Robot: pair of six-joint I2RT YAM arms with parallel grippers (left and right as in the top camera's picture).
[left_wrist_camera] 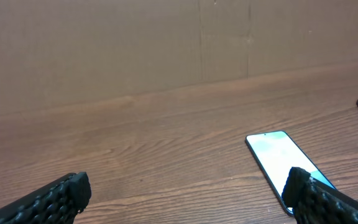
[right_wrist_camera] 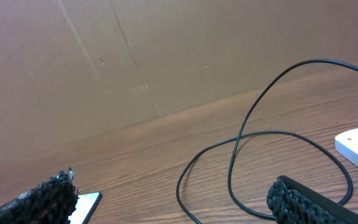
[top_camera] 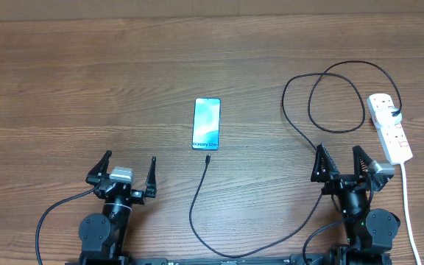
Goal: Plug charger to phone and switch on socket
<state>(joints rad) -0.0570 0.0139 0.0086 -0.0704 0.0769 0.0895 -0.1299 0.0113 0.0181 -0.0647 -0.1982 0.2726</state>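
Step in hand (judged): pick up the charger tip. Nothing is grasped yet.

- The slim black-edged smartphone with a lit pale-blue screen (top_camera: 206,123) lies flat mid-way across the brown wooden worktop (top_camera: 65,88).
- The long thin black charger cable (top_camera: 194,199) has its small connector tip (top_camera: 207,158) just beside the phone's near short end, apart from it and roughly aimed at it.
- To do it well: pinch the cable right behind the tip, leaving the tip protruding and level with the phone's port. Slide it straight in while the other hand steadies the phone against sliding toward the far edge.
- Cable slack looks ample. It loops toward the far-right corner before reaching the elongated white plastic power strip (top_camera: 389,126) by the right edge.

Pose: the left hand (top_camera: 130,163) and right hand (top_camera: 338,153) are both parked high at the near edge, fingers pointing to the far edge. On both, the 2 fingers stand wide apart and empty. The left is nearer the tip.
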